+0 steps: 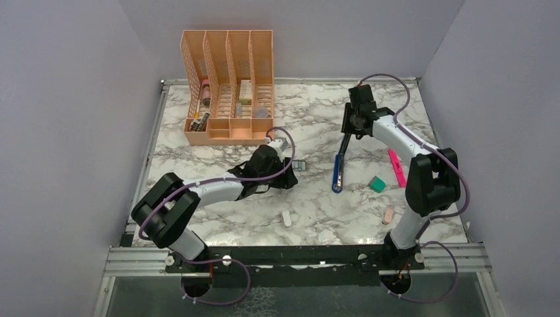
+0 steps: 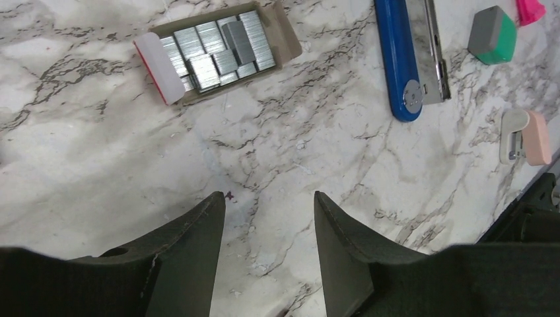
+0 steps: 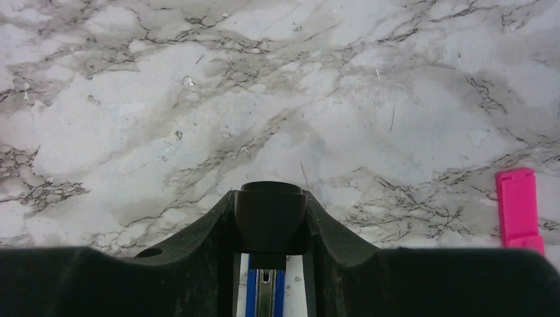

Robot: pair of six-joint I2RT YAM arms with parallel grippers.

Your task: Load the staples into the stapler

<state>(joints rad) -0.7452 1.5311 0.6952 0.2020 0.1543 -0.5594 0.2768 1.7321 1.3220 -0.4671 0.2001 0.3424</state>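
The staples box (image 2: 218,49) lies open on the marble, its tray full of silver strips and its reddish-pink edge at the left end; it also shows in the top view (image 1: 299,164). My left gripper (image 2: 269,198) is open and empty, hovering just short of the box, and shows in the top view (image 1: 288,177). The blue stapler (image 1: 338,173) lies opened, with its metal channel (image 2: 429,53) exposed. My right gripper (image 3: 271,195) is shut on the stapler's black top arm (image 3: 271,221), held raised above the blue base (image 3: 251,297).
A teal block (image 1: 377,184), a pink highlighter (image 1: 397,167) and a pale pink and white device lie right of the stapler. A small white item (image 1: 286,218) sits near the front. An orange desk organizer (image 1: 228,86) stands at the back left.
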